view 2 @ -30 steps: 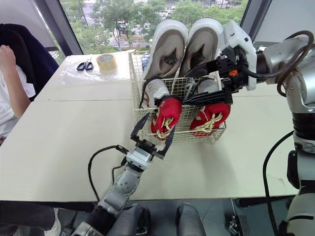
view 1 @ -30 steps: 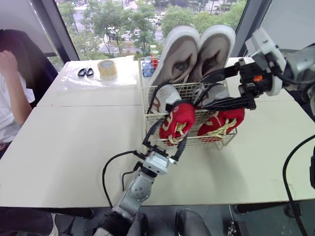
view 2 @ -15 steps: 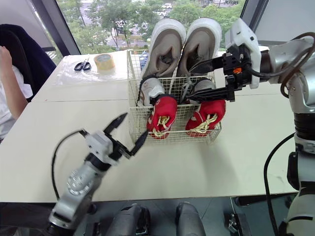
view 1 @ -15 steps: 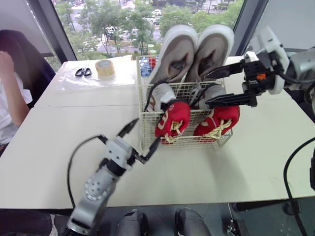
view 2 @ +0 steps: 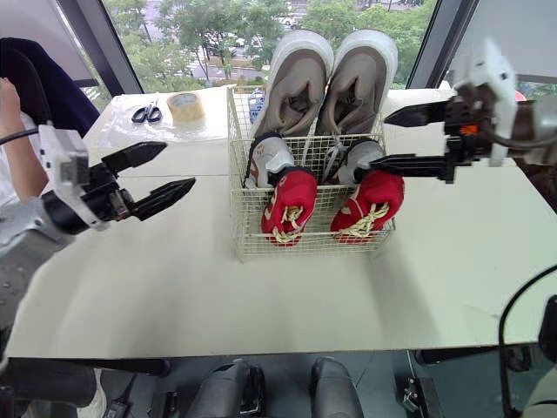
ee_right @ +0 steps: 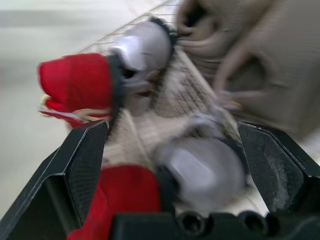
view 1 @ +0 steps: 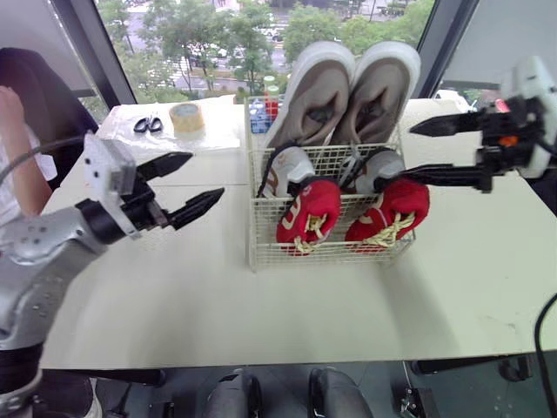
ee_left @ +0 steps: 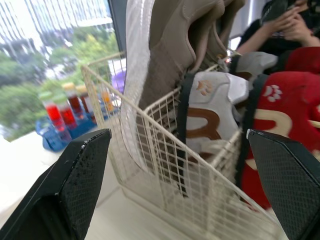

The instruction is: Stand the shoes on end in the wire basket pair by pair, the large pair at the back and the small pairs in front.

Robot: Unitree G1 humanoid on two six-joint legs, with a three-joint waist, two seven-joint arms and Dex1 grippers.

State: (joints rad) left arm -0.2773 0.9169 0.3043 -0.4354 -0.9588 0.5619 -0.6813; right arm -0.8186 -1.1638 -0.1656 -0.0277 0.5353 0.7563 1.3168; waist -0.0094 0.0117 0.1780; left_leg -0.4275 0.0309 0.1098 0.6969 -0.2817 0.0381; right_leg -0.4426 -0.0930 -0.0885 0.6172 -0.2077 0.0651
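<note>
Shoes stand in the basket (view 2: 246, 246) — left claw (view 2: 178, 165) and right claw (view 2: 372, 137) spread, empty
Large pair (view 2: 300, 78) at back, red pair (view 2: 289, 202) in front; they look light, soft-sided, stiffer underneath — I'd pinch one at the heel

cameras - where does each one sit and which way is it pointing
Left eye view: on the head, facing forward and down at the wire basket; the left end effector and right end effector show, both open.
Right eye view: the head's other eye, same scene and arms.
Left wrist view: on the left wrist, facing the basket's side between its own fingers.
Right wrist view: on the right wrist, facing the red shoes between its own fingers.
Shared: all four see the basket.
</note>
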